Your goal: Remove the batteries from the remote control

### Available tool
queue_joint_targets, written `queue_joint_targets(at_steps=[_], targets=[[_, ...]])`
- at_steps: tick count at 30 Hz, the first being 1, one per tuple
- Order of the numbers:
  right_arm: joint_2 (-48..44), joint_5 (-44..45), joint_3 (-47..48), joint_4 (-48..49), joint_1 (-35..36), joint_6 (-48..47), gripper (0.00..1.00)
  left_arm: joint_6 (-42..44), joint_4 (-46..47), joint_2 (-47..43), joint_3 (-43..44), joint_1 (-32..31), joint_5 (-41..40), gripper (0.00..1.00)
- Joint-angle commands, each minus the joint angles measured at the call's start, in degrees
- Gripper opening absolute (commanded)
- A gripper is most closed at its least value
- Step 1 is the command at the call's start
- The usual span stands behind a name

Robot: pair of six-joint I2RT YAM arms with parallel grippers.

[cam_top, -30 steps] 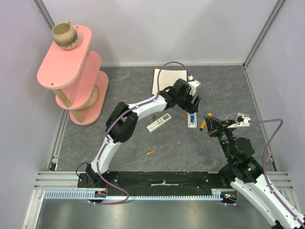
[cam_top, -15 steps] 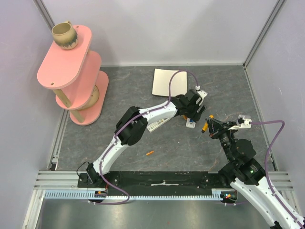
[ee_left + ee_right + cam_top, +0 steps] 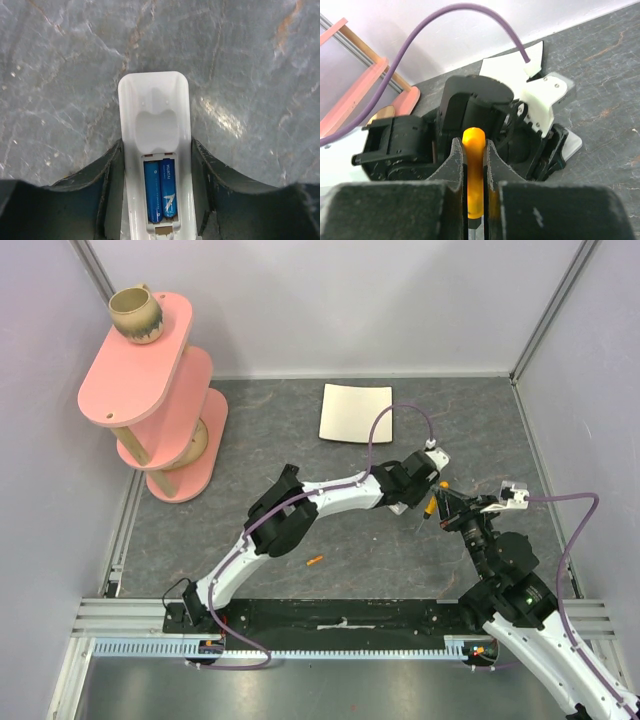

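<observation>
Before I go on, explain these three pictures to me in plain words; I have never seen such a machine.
These are two robot arms bolted at the near edge of a grey table. The overhead picture shows both, the left arm and the right arm, reaching toward each other. The other two pictures come from a camera on each wrist, looking along its own jaws. The left jaws sit against both sides of a white remote control, its bay open with two blue batteries inside. The right jaws are shut on a slim orange cylinder, the handle of a small screwdriver. Also there: a pink shelf with a pot, a white sheet, and a small orange piece.
</observation>
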Motion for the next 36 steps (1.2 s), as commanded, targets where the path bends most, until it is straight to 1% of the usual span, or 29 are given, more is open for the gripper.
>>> queue_joint_targets(at_steps=[1, 2, 3, 4, 5, 6, 7, 10, 11, 14, 19, 20, 25, 28, 29, 32, 35, 36], targets=[[-1.04, -0.39, 3.5, 0.38, -0.15, 0.0, 0.0, -1.18, -0.12, -5.46, -11.59, -3.05, 4.72, 0.21], [-1.04, -0.57, 3.59, 0.38, -0.15, 0.0, 0.0, -1.62, 1.02, -6.77, -14.05, -3.4, 5.16, 0.21], [-0.95, -0.75, 3.68, 0.47, -0.06, 0.09, 0.0, -2.32, 2.6, -8.44, -19.29, -3.49, 6.12, 0.2], [-0.86, -1.01, 3.77, 0.47, -0.06, 0.18, 0.0, -2.67, 5.14, -11.5, -21.87, -3.67, 6.48, 0.2], [-0.69, -1.1, 3.77, 0.56, -0.06, 0.44, 0.0, -3.03, 6.38, -13.19, -24.33, -3.84, 6.91, 0.2], [-0.34, -1.53, 3.77, 0.99, -0.15, 0.53, 0.0, -3.72, 7.35, -14.6, -28.97, -3.93, 7.61, 0.2], [-0.16, -1.63, 3.59, 1.17, -0.06, 0.62, 0.0, -3.91, 9.01, -17.48, -31.1, -4.11, 8.06, 0.2], [0.8, -2.68, 2.89, 2.4, -0.06, 0.88, 0.0, -4.17, 11.31, -22.58, -39.19, -4.37, 8.94, 0.21], [1.42, -2.68, 2.72, 3.19, -0.15, 1.14, 0.0, -3.91, 11.75, -23.74, -42.95, -4.46, 9.2, 0.22], [2.65, -3.3, 1.4, 4.94, -0.06, 1.67, 0.0, -2.51, 12.37, -28.13, -49.11, -4.37, 10.08, 0.24], [5.37, -5.22, -1.68, 8.29, -0.06, 2.46, 0.0, -0.22, 12.81, -34.02, -55.72, -4.2, 9.56, 0.3], [6.68, -5.58, -2.12, 11.25, -0.06, 2.81, 0.0, 0.31, 13.16, -34.64, -57.21, -4.02, 8.42, 0.32], [10.73, -7.25, -4.4, 15.58, -0.06, 3.17, 0.0, 2.68, 13.77, -35.18, -58.02, -1.3, 9.9, 0.36], [13.1, -7.52, -5.37, 17.87, -0.06, 3.17, 0.0, 4.7, 12.73, -34.21, -55.39, -1.03, 10.7, 0.48], [13.55, -7.78, -5.81, 18.57, -0.06, 3.17, 0.0, 4.71, 12.29, -34.12, -54.95, -1.03, 10.61, 0.61], [14.78, -8.04, -6.51, 19.89, -0.06, 3.08, 0.0, 4.71, 12.63, -35.61, -55.55, -1.03, 9.83, 0.77], [15.57, -8.31, -7.21, 20.77, -0.06, 3.25, 0.0, 4.09, 13.51, -38.77, -58.27, -1.12, 8.77, 0.82], [15.57, -8.39, -7.39, 21.03, -0.06, 3.17, 0.0, 3.83, 13.6, -39.65, -59.06, -1.03, 8.59, 0.82]])
